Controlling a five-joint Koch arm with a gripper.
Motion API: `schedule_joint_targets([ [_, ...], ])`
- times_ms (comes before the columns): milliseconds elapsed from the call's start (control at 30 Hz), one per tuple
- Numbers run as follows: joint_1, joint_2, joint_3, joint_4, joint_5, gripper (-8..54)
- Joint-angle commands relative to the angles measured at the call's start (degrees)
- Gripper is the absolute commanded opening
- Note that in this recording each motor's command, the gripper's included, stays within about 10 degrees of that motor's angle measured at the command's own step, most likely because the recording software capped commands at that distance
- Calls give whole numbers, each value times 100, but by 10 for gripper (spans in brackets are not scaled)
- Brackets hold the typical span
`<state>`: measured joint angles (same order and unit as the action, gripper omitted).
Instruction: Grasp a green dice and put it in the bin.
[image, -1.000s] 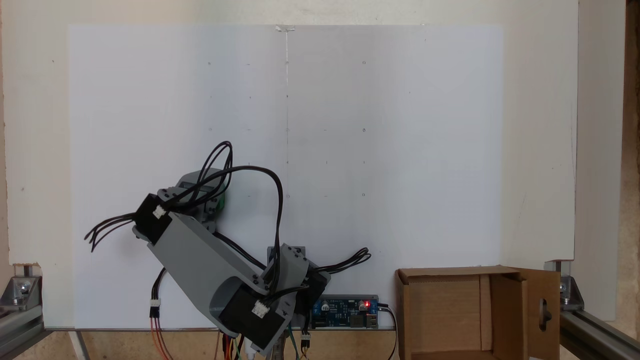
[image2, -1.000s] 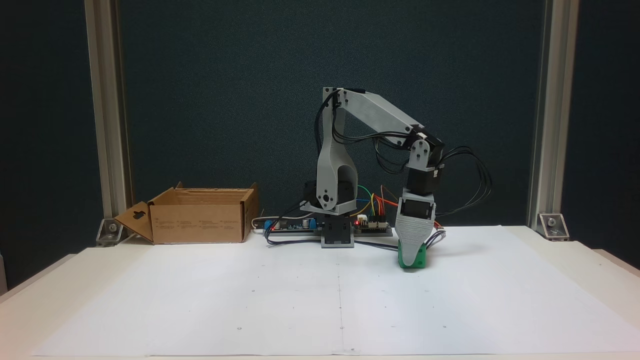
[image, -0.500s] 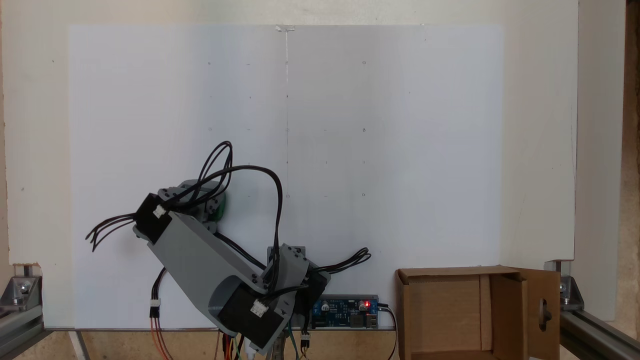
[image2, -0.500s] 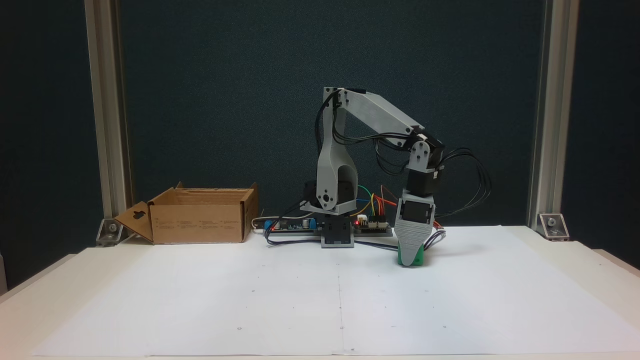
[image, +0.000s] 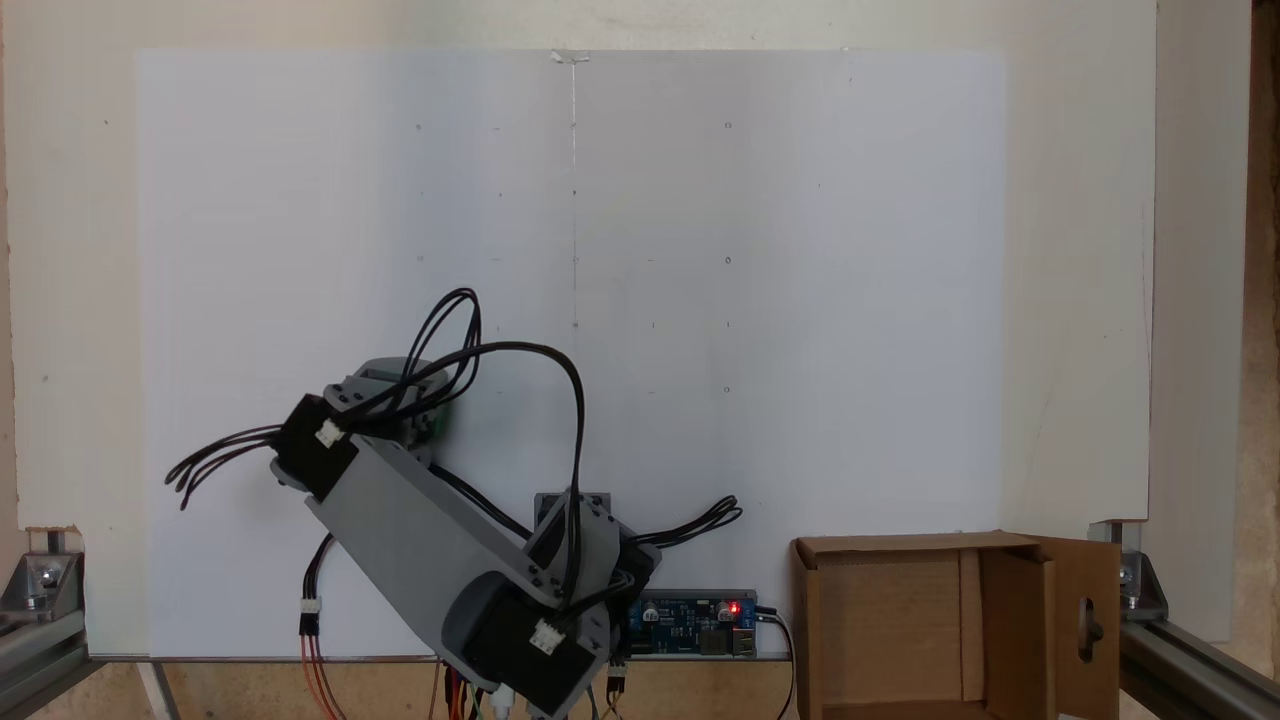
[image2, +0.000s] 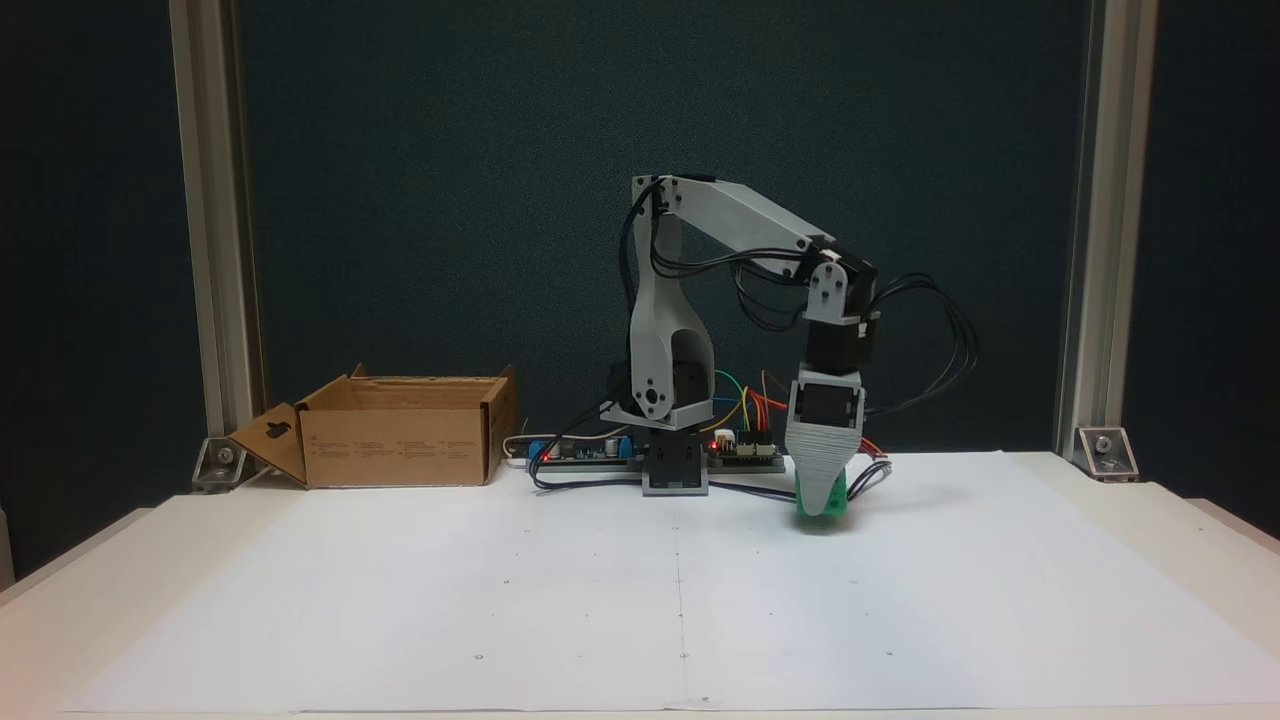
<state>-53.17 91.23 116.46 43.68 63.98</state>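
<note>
Both fixed views show the claw (image2: 822, 505) clamped around the green dice (image2: 836, 497).

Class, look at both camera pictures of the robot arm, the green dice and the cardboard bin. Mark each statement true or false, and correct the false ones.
1. The gripper is down over the green dice. True.
2. The green dice lies inside the bin. False: it is at the gripper, well apart from the bin.
3. The bin is open at the top. True.
4. One bin flap has a handle cut-out. True.
5. The white paper sheet is red. False: it is white.
6. The arm is reaching over the bin. False: it reaches away from it.
</note>
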Motion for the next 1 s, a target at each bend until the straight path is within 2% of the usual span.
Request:
schedule_joint_targets([
  [0,114,202,-501,352,-466,120],
  [633,2127,650,-3120,2760,-2101,120],
  [967,5106,870,-3322,2593,-3751,120],
])
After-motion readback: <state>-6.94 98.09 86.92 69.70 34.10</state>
